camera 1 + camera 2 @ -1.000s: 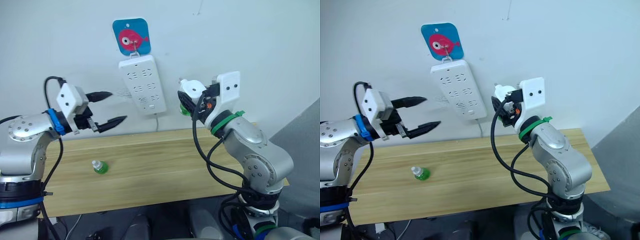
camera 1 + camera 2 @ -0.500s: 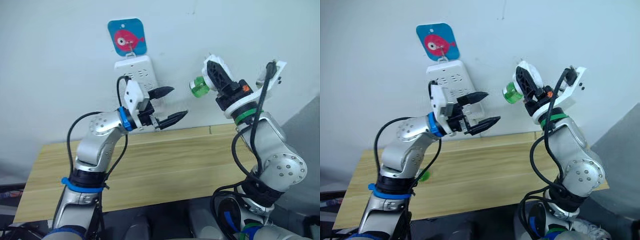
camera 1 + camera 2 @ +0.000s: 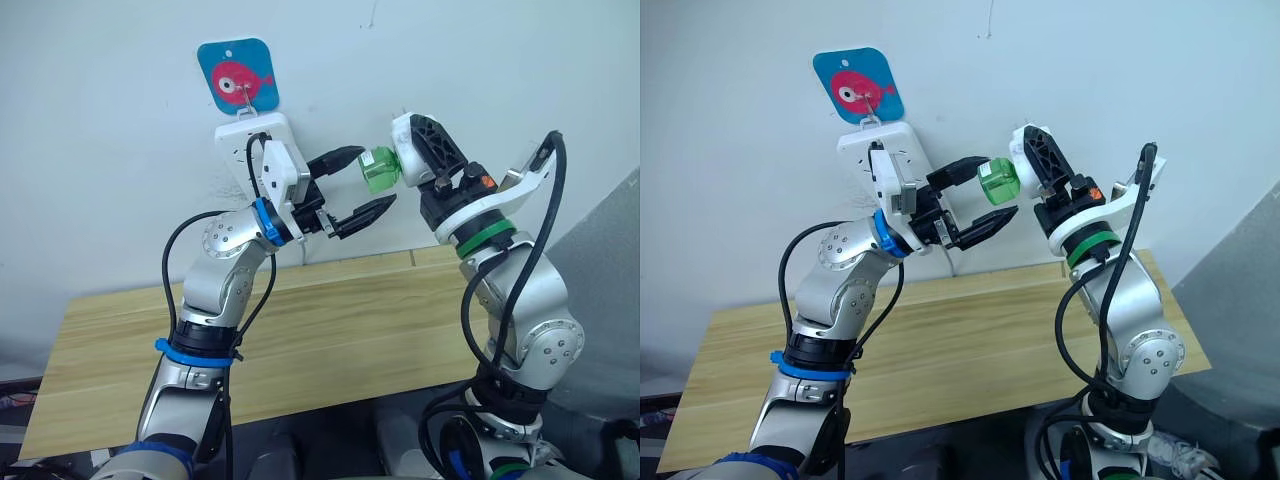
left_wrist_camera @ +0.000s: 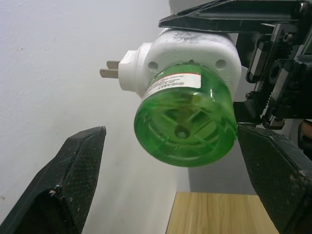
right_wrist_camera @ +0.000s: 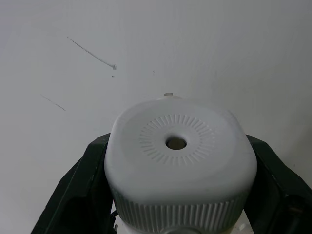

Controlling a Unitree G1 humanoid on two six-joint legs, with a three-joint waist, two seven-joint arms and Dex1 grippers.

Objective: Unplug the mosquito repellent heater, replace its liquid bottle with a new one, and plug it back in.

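Your left gripper (image 3: 362, 184) has come up off to the side and now sits right in front of the heater (image 3: 408, 150), where half a second ago it was still lower, in front of the power strip (image 3: 240, 150). Your right gripper (image 5: 175, 204) has tipped the heater over so the green bottle (image 3: 380, 168) points straight at the left fingers (image 4: 73, 180). That reads as the handover for the swap: the heater is already out of the strip, and the old bottle is lined up to be pulled or twisted off.

The left fingers are spread wide and hold nothing. One black tip is above the bottle and one below it, so the bottle is between them but apart from both. In the left wrist view the round green base fills the gap between the two pads without touching either.

The right fingers are closed on the heater's white body, one on each side, with its vented top facing back along them.

The heater is a small rounded white block with a ring of fine ribs around a centre hole on top. Two flat metal prongs (image 4: 109, 69) stick out of its back, bare and well clear of the wall. The bottle is clear green with a white and red label band near the neck, seated fully in the heater. All of this hangs in the air, well above the bench (image 3: 330, 330).
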